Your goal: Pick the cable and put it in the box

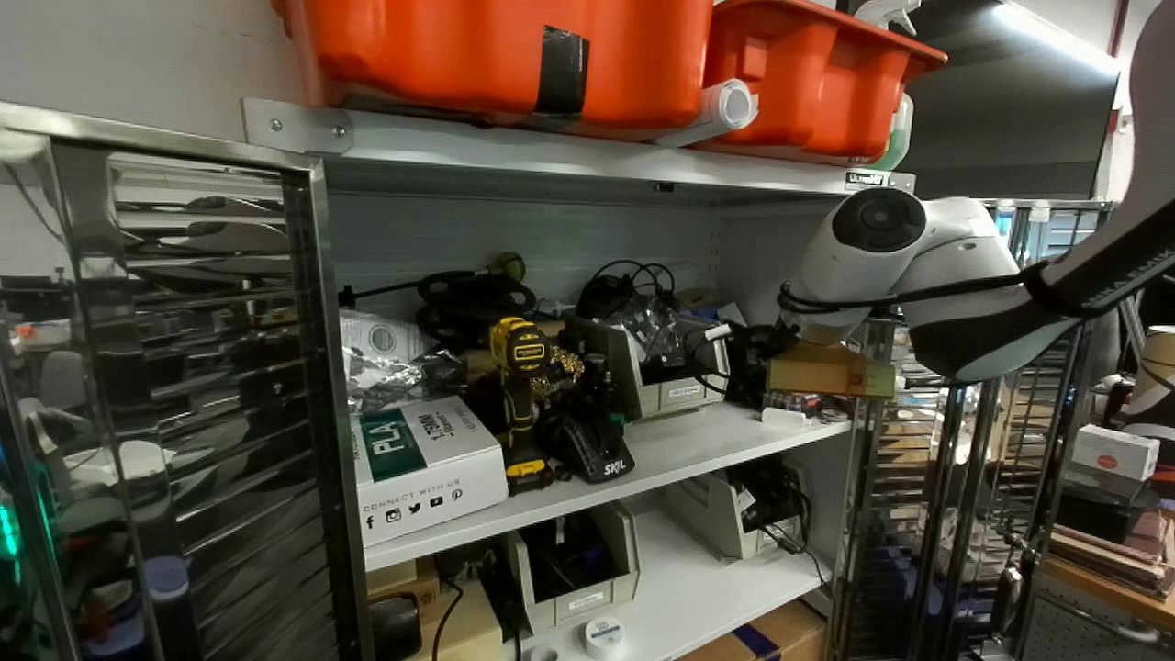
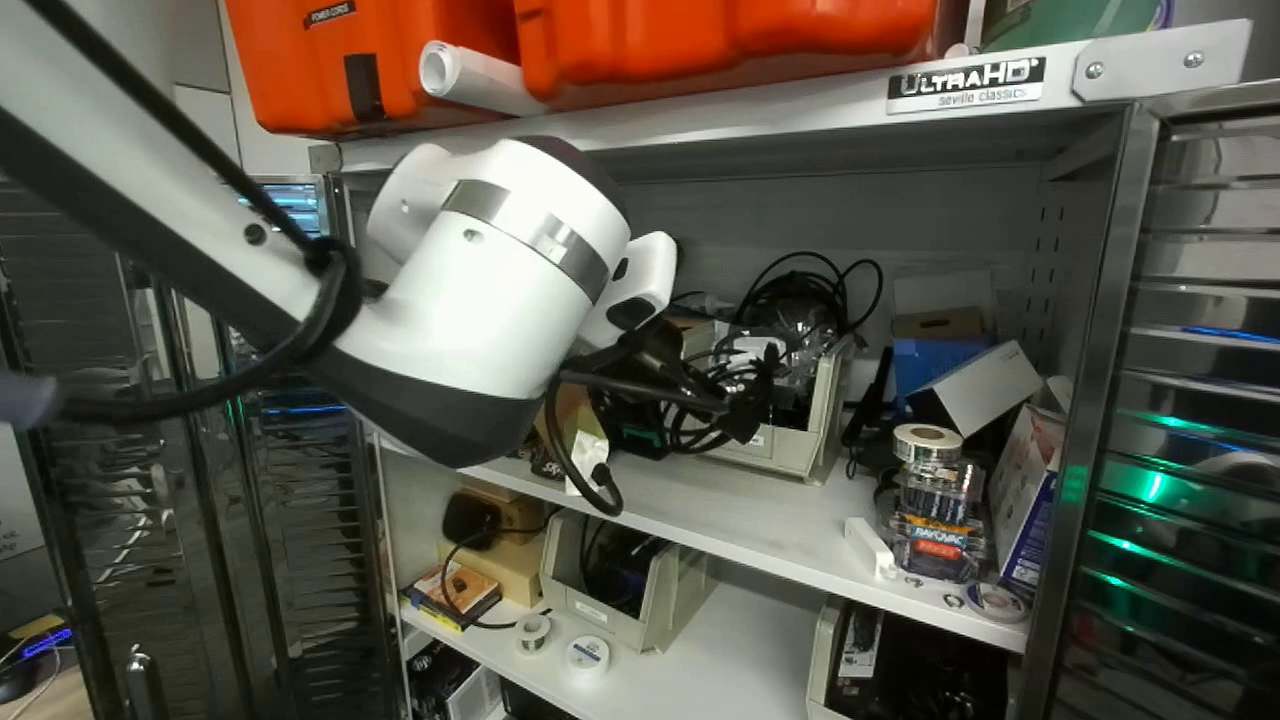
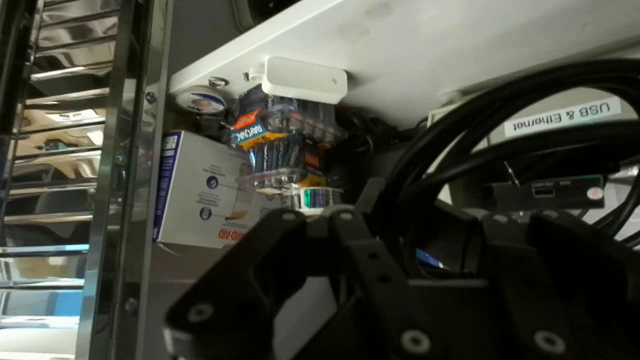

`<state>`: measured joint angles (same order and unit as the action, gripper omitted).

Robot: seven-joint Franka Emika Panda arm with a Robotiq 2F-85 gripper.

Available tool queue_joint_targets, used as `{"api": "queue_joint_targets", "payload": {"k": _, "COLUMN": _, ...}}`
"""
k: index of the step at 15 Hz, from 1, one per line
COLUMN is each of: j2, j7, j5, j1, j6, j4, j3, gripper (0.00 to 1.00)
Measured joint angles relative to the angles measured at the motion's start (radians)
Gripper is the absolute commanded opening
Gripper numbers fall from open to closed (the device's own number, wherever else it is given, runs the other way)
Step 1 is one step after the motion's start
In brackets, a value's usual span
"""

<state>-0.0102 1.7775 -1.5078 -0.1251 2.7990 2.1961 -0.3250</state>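
Black and loosely coiled, the cable hangs from the jaws, which pinch a bunch of its strands, in front of a bin labelled USB & Ethernet. The orange box stands on top of the cabinet, higher than the jaws, beside a wider tub with a black patch; a white roll pokes out between them.

White arm, bent, jaws (black) clamped

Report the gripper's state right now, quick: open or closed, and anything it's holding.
Gripper: closed, holding the black cable, its loops bunched between the jaws.
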Motion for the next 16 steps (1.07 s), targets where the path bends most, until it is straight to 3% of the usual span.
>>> {"api": "queue_joint_targets", "payload": {"k": 6, "j2": -0.087, "j7": 0.233, "j5": -0.118, "j1": 0.000, "j6": -0.007, "j4": -0.123, "j3": 0.000, "gripper": 0.03}}
{"api": "queue_joint_targets", "payload": {"k": 12, "j2": -0.223, "j7": 0.343, "j5": -0.108, "j1": 0.000, "j6": -0.008, "j4": -0.263, "j3": 0.004, "gripper": 0.03}}
{"api": "queue_joint_targets", "payload": {"k": 16, "j2": -0.287, "j7": 0.355, "j5": -0.022, "j1": 0.000, "j6": -0.008, "j4": -0.343, "j3": 0.016, "gripper": 0.03}}
